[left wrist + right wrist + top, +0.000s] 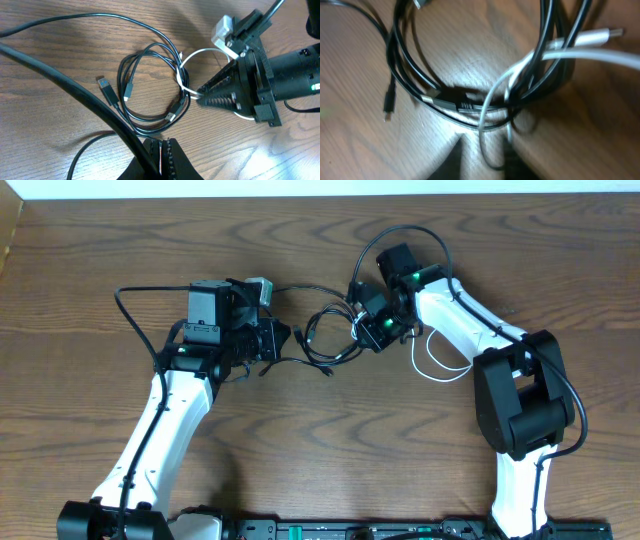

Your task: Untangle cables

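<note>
The cables (325, 340) lie tangled between my two grippers: black loops (150, 85) with small plugs, and a white cable (200, 52) threaded through them. The white cable trails off in a loop (440, 365) beside the right arm. My left gripper (163, 150) is shut at the near edge of the black loops, and only a thin pale line shows between its fingers. My right gripper (492, 157) stands narrowly open at the tangle's far side. A bend of the white cable (487, 107) hangs loose between its blurred fingers. Seen from the left wrist, the right gripper's tips (198, 95) touch the white cable.
A loose black plug (105, 90) lies left of the loops, and a white plug (605, 35) points right. The left arm's own thick black cable (75, 95) crosses the left wrist view. The wooden table (330, 450) extends all round.
</note>
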`<state>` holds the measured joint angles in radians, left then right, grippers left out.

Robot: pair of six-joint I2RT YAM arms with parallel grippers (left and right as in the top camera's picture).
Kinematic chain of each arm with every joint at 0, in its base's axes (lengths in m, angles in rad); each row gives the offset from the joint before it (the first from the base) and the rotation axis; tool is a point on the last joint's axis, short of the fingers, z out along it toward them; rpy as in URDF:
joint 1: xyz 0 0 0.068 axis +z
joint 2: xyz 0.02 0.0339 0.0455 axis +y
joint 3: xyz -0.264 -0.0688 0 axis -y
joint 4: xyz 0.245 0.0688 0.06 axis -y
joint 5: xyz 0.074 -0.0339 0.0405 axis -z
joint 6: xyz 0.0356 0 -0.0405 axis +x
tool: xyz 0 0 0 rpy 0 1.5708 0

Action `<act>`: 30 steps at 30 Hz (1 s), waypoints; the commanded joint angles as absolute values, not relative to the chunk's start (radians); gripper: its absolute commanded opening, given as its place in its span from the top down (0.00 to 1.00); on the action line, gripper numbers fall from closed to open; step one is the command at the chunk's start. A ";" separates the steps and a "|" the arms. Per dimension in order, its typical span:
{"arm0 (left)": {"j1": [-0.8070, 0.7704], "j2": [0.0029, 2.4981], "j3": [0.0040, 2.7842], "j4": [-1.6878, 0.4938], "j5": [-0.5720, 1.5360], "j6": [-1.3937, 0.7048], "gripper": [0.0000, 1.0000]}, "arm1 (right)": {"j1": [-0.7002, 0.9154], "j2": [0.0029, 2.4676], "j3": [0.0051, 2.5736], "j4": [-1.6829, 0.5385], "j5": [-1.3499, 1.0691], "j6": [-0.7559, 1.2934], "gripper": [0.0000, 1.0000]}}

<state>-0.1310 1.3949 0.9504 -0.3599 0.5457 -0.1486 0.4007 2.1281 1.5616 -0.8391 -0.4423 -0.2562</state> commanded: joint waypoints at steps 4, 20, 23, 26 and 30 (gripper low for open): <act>-0.130 1.377 0.952 -0.363 0.538 -0.125 0.92 | 0.409 2.135 1.554 -0.854 -0.392 -0.270 0.72; -0.130 1.377 0.952 -0.366 0.538 -0.125 0.92 | 0.422 2.152 1.548 -0.825 -0.403 -0.265 0.61; -0.130 1.377 0.952 -0.366 0.538 -0.125 0.92 | 0.432 2.155 1.548 -0.821 -0.411 -0.259 0.59; -0.130 1.377 0.952 -0.366 0.538 -0.125 0.92 | 0.440 2.162 1.548 -0.818 -0.410 -0.259 0.59; -0.130 1.377 0.952 -0.366 0.538 -0.125 0.92 | 0.445 2.164 1.548 -0.800 -0.410 -0.249 0.94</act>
<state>-0.1310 1.3949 0.9504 -0.3626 0.5434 -0.1486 0.4362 2.1464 1.5555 -0.8078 -0.3973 -0.2653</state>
